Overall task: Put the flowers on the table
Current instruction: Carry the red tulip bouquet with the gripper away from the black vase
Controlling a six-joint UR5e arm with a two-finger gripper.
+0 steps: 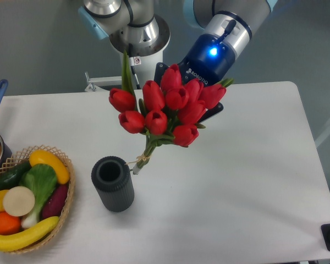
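One bunch of red tulips with green stems, the flowers [168, 107], is hanging tilted above the large white matte table [236, 165], its string-tied stem ends pointing down just beside the dark grey ribbed cylinder vase [113, 183]. The black two-finger gripper [209, 113] is sitting mostly hidden behind the blooms, so its jaw spacing cannot be told. A woven wicker basket [67, 203] of toy vegetables is resting at the left.
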